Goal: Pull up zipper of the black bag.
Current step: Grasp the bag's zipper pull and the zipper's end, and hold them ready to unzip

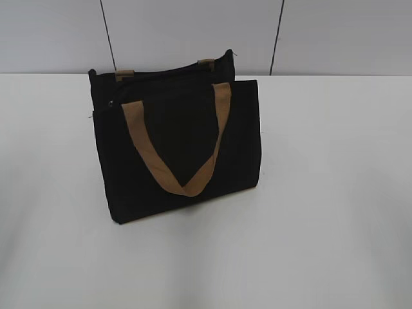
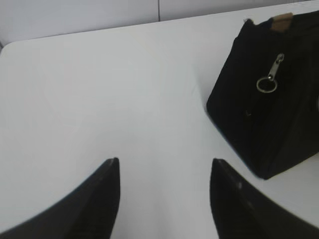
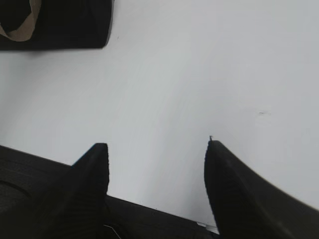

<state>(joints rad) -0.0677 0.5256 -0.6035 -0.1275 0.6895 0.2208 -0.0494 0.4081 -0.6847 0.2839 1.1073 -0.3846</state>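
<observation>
The left tool (image 2: 164, 172) hangs over bare white table (image 2: 99, 99) with its two dark fingers spread wide and nothing between them. Well ahead and to its right stands the black bag (image 2: 269, 109), seen end-on from this wrist, and on that narrow end hangs the zipper (image 2: 270, 74): a small silvery pull tab with a ring at its lower end, lying against the black fabric near the top of the bag.

The right tool (image 3: 157, 159) is likewise spread wide and holds nothing, its fingers poised above the table (image 3: 199, 74); the black bag (image 3: 70, 25) sits well away at the upper left corner of that wrist's view, a loop of tan strap (image 3: 22, 27) just visible.

In the exterior view neither tool appears. The black bag (image 1: 180, 161) stands upright on the white table (image 1: 322, 193), left of centre, leaning slightly back. One tan strap handle (image 1: 177, 154) droops in a V down its front face; the ends of the second strap (image 1: 124, 74) peek above the top edge. A pale grey panelled wall (image 1: 193, 32) closes the scene behind.
</observation>
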